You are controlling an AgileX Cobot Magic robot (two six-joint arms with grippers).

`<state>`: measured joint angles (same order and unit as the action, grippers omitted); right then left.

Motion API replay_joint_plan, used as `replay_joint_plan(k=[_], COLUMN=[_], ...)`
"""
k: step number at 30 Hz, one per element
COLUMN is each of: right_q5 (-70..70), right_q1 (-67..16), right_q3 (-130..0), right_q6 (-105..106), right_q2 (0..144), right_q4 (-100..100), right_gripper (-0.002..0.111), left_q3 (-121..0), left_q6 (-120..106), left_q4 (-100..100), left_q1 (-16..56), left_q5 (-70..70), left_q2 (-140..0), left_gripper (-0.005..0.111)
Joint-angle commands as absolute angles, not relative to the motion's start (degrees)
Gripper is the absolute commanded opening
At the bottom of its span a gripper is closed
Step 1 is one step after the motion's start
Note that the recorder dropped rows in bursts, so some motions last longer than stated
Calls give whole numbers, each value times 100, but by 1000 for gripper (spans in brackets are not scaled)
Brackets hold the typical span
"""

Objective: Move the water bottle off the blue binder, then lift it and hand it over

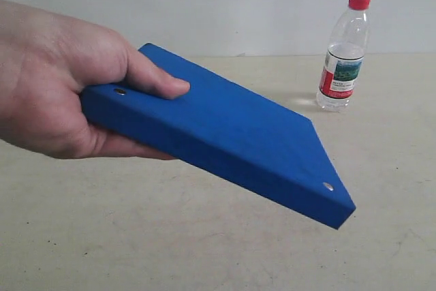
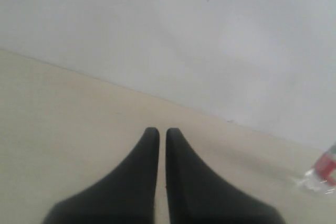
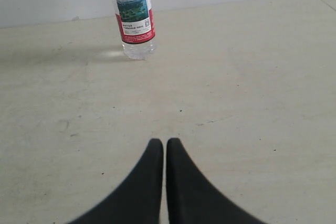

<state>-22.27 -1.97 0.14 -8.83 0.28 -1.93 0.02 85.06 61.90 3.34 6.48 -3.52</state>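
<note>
Right wrist view: water bottle [image 3: 134, 22] top cropped; right gripper's fingers pressed together, empty.

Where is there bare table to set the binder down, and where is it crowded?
The table is bare across the front, below the held binder, and between binder and bottle. From the shut right pincer to the bottle it is bare too. Only the bottle's back-right spot in the exterior view is taken.
</note>
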Motion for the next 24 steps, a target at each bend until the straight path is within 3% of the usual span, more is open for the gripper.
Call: replay_joint_plan(k=[1, 7, 11, 17, 24], right_q5=[-2205, -2205, -2205, -2205, -2205], right_q1=[-185, -185, -185, -185, -185], right_q3=[0, 0, 0, 0, 0], right_q6=[-848, -859, -859, -859, -859], right_q2=[0, 0, 0, 0, 0], right_q4=[-189, -189, -189, -189, -189], right_gripper=[0, 0, 0, 0, 0], left_q3=[0, 0, 0, 0, 0], left_q6=[6906, 3604, 2731, 2731, 2731], left_q4=[3367, 2899, 2587, 1379, 797], left_q1=[364, 310, 339, 339, 339], left_q5=[195, 1699, 2269, 1898, 501], left_q2=[0, 0, 0, 0, 0], left_gripper=[5, 5, 5, 5, 5])
